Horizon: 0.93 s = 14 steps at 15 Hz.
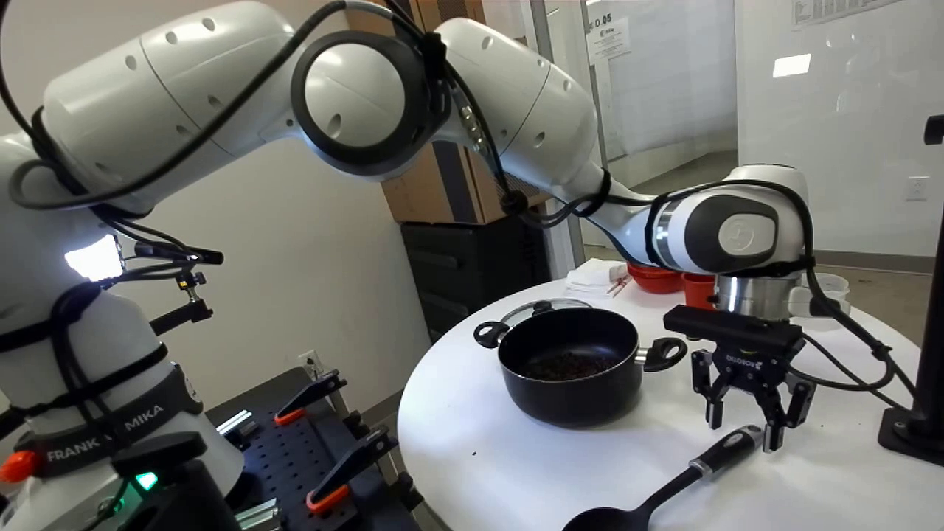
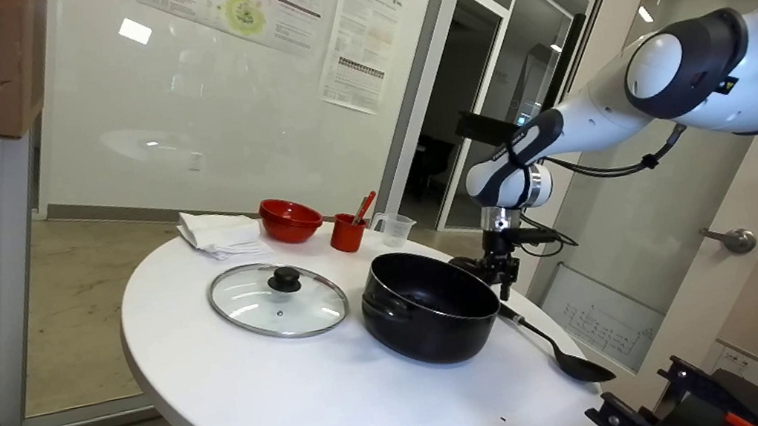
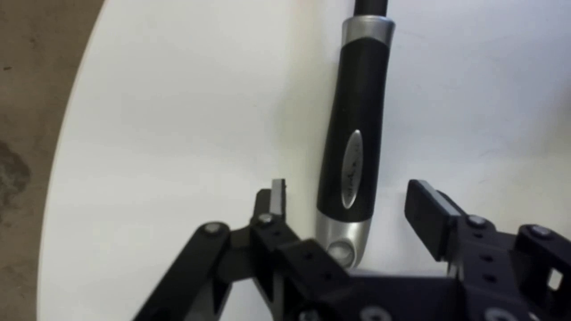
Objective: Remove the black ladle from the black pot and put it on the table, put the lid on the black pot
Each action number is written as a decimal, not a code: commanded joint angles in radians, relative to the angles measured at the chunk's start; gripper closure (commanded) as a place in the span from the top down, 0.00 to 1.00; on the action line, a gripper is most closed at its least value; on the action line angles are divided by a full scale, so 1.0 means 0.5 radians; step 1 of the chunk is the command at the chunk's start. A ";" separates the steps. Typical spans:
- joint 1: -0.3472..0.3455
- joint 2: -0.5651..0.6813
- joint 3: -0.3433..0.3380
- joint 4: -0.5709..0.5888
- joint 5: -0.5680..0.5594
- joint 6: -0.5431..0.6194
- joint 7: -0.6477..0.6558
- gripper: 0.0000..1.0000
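Nearest the wrist camera, the tool [image 3: 349, 200] stands with its fingers parted on either side of the butt of the black ladle [image 3: 359, 107]; white shows in both gaps, so nothing is gripped. The ladle lies on the counter [image 2: 263, 395], outside the black pot [image 2: 435, 336], and you may take release as the step in hand. To finish it well, raise the tool straight up before any sideways travel, which would probably nudge the handle. Next, clear the pot's height: a loop handle [image 1: 652, 358] points toward the tool and could snag a low crossing. The lid [image 2: 273, 308] rests flat on the counter beyond the pot, just beside it; its knob [image 2: 284, 280] should give you the surest hold.

Note the surfaces. The ladle's grip is dull black and gently waisted, with a silver-coloured collar, end cap and oval inlay. The pot is a wide, low black cylinder, smooth outside, with dark crumbly material [image 1: 568, 366] on its floor. The lid is a shallow transparent disc, presumably glass, edged in shiny metal. Farthest off are glossy red bowls [image 2: 291, 227], a red cup [image 2: 347, 235] with a red-handled utensil [image 2: 367, 203] in it, a clear measuring cup [image 2: 395, 230] and a folded white cloth [image 2: 220, 231].
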 commanded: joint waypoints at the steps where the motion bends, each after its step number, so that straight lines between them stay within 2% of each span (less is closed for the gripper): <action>1: -0.002 0.080 -0.004 0.200 0.030 -0.134 0.009 0.99; 10: 0.129 -0.135 0.062 0.246 -0.035 0.029 -0.097 1.00; 14: 0.251 -0.399 0.129 0.092 -0.070 0.240 -0.302 1.00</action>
